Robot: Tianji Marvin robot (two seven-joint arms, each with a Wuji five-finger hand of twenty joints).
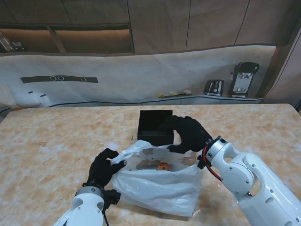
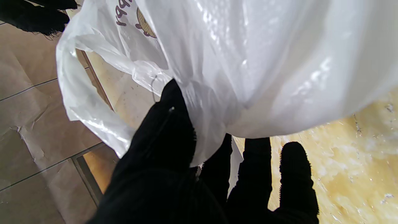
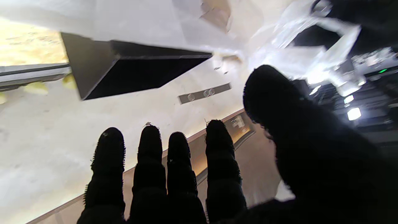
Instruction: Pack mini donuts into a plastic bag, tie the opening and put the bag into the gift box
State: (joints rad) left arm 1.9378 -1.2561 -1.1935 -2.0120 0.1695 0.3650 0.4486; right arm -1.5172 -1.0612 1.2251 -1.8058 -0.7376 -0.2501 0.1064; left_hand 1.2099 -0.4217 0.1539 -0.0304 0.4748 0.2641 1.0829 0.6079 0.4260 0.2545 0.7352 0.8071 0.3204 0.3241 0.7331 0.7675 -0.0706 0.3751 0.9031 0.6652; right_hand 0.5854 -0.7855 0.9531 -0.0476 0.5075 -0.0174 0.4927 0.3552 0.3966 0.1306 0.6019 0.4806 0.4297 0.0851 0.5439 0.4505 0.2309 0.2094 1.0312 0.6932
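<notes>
A white plastic bag lies on the marble table in front of me, its mouth facing the black gift box just behind it. An orange mini donut shows through the opening, beside some brownish print on the bag. My left hand pinches the bag's left rim; in the left wrist view the thumb presses the film of the bag against the fingers beneath. My right hand hovers over the bag's right rim next to the box, fingers spread with nothing between them. The box stands open and looks dark inside.
Behind the table a paper-covered counter holds two dark appliances at the back right and a few pale yellow items. Bare marble table top stretches to either side of the bag.
</notes>
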